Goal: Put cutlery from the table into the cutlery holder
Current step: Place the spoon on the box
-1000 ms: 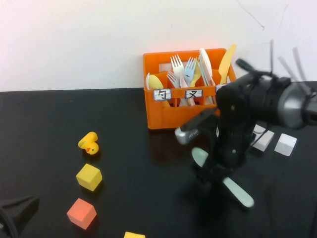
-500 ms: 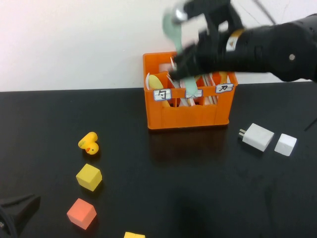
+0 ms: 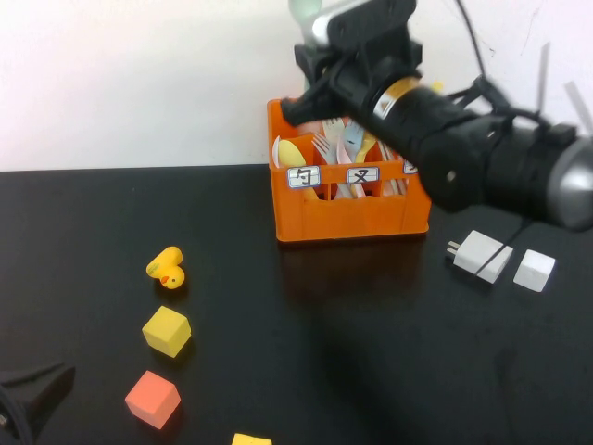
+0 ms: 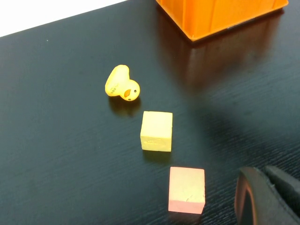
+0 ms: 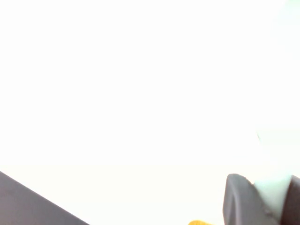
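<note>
The right gripper (image 3: 310, 56) hangs in the air above the left back corner of the orange crate (image 3: 350, 211), its arm reaching in from the right. Its fingers (image 5: 236, 199) are clamped on the pale green spoon (image 5: 272, 192), which sits between them; in the high view the spoon's rounded end (image 3: 303, 13) sticks up past the gripper, against the white wall. The spoon is clear of the black table (image 3: 306, 352) and above the crate, not yet inside it.

The crate stands near the table's back edge, with white and blue forks (image 3: 341, 141) in its middle section and yellow cutlery (image 3: 293, 154) in the left one. Right of the crate lie a white plug adapter (image 3: 480, 256) and a small white block (image 3: 535, 270).

The left gripper (image 3: 26, 394) hangs well above the table's near left corner, fingers closed and holding nothing. Near it are a red block (image 4: 187, 190), a yellow block (image 4: 156, 131) and a yellow toy duck (image 4: 122, 83).
</note>
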Robot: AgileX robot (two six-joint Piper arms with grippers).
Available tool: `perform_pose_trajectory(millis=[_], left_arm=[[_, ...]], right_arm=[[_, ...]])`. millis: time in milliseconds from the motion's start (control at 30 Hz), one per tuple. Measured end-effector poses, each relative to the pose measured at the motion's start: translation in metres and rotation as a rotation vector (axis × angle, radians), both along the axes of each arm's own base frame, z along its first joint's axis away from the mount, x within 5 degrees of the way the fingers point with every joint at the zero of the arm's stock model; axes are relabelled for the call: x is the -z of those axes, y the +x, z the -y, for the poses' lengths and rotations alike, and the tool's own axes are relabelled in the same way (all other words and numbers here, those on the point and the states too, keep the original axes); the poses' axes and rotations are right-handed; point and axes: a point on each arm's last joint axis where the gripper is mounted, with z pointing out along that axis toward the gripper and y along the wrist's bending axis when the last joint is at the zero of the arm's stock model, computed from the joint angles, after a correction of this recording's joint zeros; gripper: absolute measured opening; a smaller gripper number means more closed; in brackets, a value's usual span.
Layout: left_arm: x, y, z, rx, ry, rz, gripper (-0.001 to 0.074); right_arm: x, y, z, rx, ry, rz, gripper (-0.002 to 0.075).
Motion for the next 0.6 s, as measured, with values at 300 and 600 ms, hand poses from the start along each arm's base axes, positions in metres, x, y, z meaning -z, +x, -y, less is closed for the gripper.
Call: perform_pose_trajectory(millis=[300,600], left_arm=[[0.000,0.000,0.000,-0.001,0.001,-0.001,-0.0001],[0.000,0.000,0.000,-0.001,0.001,-0.001,-0.0001]], right_arm=[[0.041,0.011,-0.008,-0.002,-0.006,-0.044,0.0134],[0.044,0.010,-0.009,-0.014,-0.035,-0.054,0.0319]])
